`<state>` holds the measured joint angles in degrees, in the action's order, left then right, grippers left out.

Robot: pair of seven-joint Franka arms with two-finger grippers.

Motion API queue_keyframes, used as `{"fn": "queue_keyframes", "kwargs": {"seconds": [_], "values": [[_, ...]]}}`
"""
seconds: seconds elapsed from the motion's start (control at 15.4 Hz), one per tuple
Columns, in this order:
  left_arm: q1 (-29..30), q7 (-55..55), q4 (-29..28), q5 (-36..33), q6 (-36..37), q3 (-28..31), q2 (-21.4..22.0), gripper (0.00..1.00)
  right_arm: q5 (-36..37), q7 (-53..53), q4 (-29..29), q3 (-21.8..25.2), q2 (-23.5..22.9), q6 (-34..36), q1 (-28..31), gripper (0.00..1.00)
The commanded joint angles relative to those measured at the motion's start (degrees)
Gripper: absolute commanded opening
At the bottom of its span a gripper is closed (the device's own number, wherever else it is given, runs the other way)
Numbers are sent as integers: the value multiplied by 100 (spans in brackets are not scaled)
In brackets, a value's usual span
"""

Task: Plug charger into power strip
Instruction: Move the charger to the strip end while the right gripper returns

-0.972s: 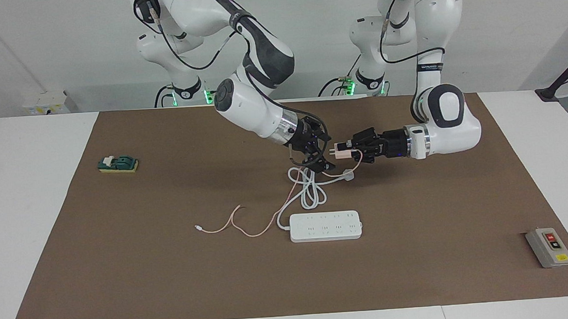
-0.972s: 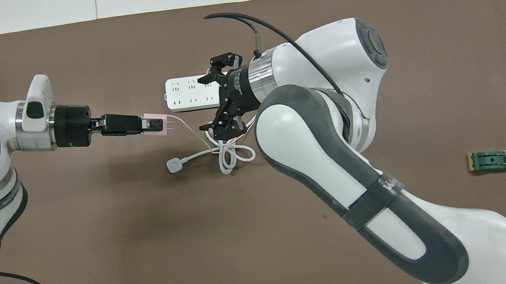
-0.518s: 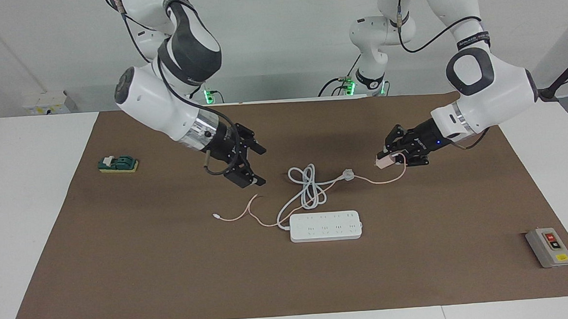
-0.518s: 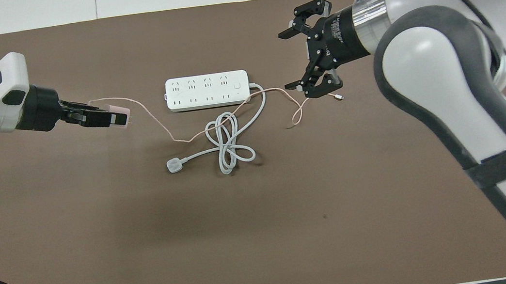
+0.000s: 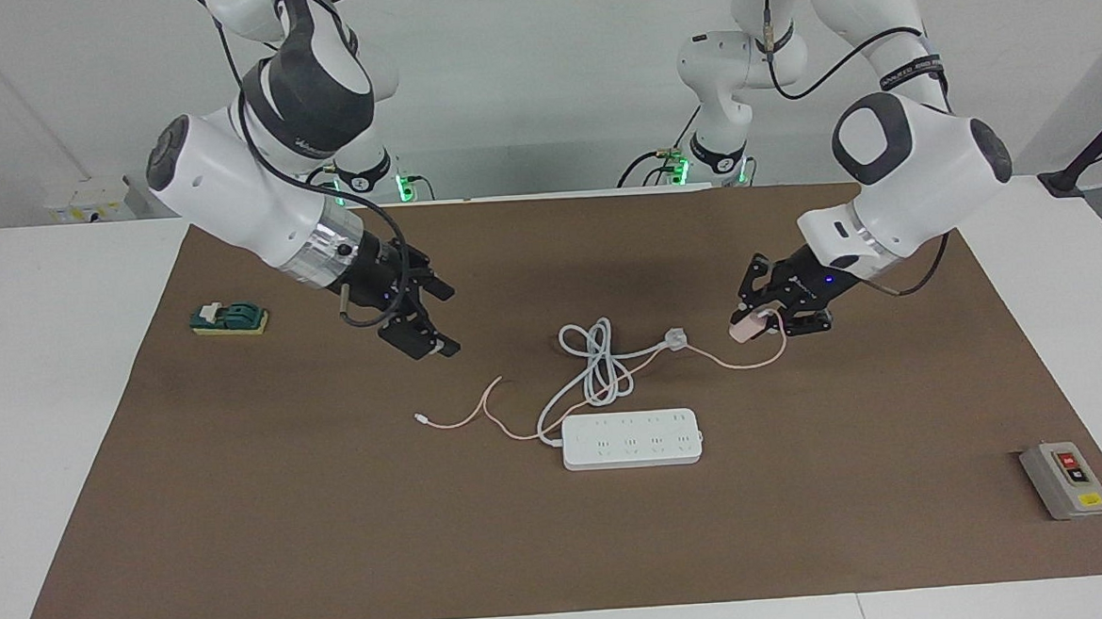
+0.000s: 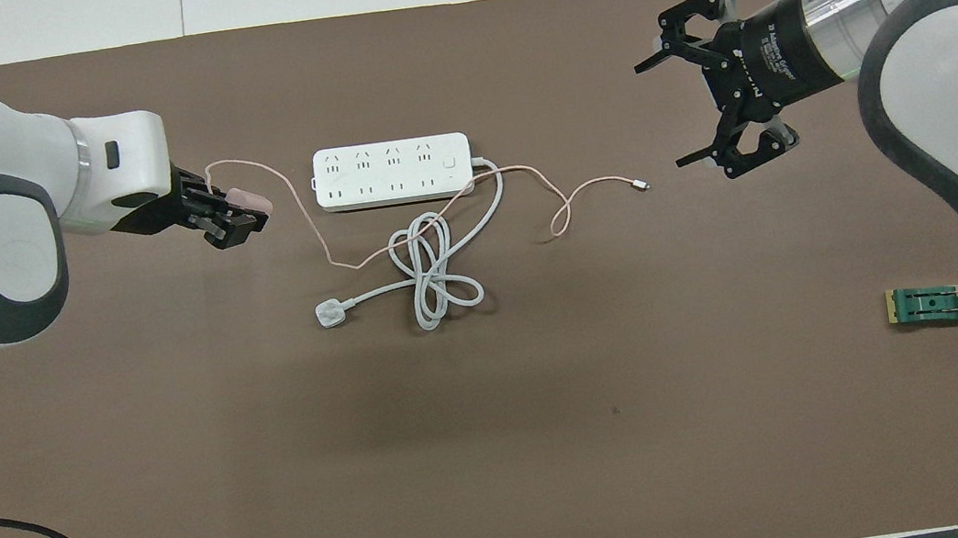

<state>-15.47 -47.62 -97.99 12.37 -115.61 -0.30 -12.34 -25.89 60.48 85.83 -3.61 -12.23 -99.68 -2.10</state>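
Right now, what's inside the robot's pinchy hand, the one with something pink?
The left gripper is shut on the charger, a little pink cube. Its fingers cover part of it, so the prongs can't be seen.

Mat (image 5: 807, 522): brown, matt, paper or felt-like, hard to say which. Power strip (image 5: 631, 438): smooth white plastic, slight sheen. Its cord (image 5: 597, 368): smooth white rubbery sheath. Charger (image 5: 743, 329): pale pink plastic, matt. Arm shells (image 5: 921, 167): glossy white plastic, metal collar rings. Button box (image 5: 1065, 480): dull grey casing.
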Motion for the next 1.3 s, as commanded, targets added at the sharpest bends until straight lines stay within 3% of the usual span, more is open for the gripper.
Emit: {"fn": "queue_keyframes", "kwargs": {"seconds": [0.0,0.32,0.65,1.04,1.23], "values": [[-368,-475,17,-742,-609,73,-111,12,610,-1315,31,-52,255,308,209,100],[-764,-476,-455,-1456,-1744,65,-94,11,1585,-3732,74,-52,607,659,447,100],[-800,-932,-616,-1456,-1825,56,-198,10,2404,-5596,92,-52,1099,1178,658,100],[-773,-1634,-406,-1465,-2053,47,-760,10,2668,-6881,171,-61,1600,2302,825,100],[-764,-1759,-72,-1430,-2000,47,-1059,10,2852,-6892,311,-52,1671,2313,825,100]]}}
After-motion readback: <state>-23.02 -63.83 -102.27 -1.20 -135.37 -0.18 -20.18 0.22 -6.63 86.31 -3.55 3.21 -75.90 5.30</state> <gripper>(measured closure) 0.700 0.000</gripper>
